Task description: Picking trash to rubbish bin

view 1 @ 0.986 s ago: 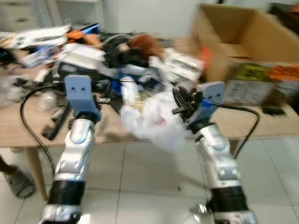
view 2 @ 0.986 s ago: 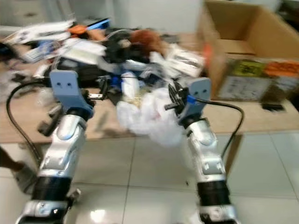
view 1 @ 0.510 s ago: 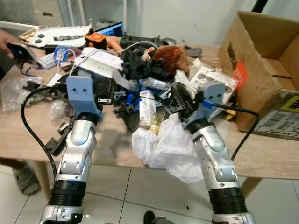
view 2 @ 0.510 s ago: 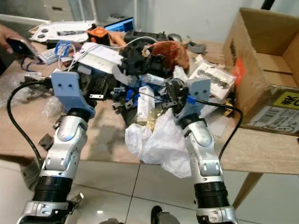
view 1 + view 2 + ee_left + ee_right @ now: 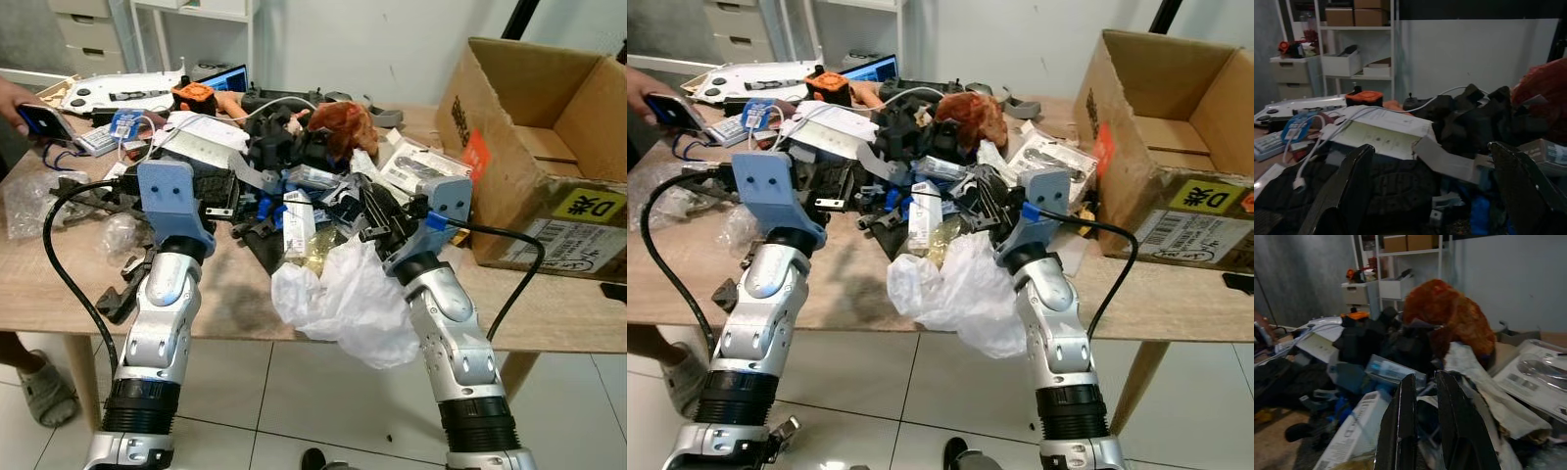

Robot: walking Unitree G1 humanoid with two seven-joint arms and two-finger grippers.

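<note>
Right gripper [image 5: 982, 211]: my fingers nearly shut and empty above the white plastic bag [image 5: 950, 289].
Bag: centre frame, draped over the table edge [image 5: 852, 318].
Handling: light, limp, slippery; I judged a bunched top safest.
Left gripper [image 5: 1435, 196]: spread wide, empty.

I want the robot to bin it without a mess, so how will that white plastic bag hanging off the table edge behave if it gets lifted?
The white plastic bag looks crumpled and thin, so it will probably sag and flop. It already droops past the table edge beside the right gripper, so a tug may slide it off. It seems light, though whether anything is inside cannot be seen.
</note>
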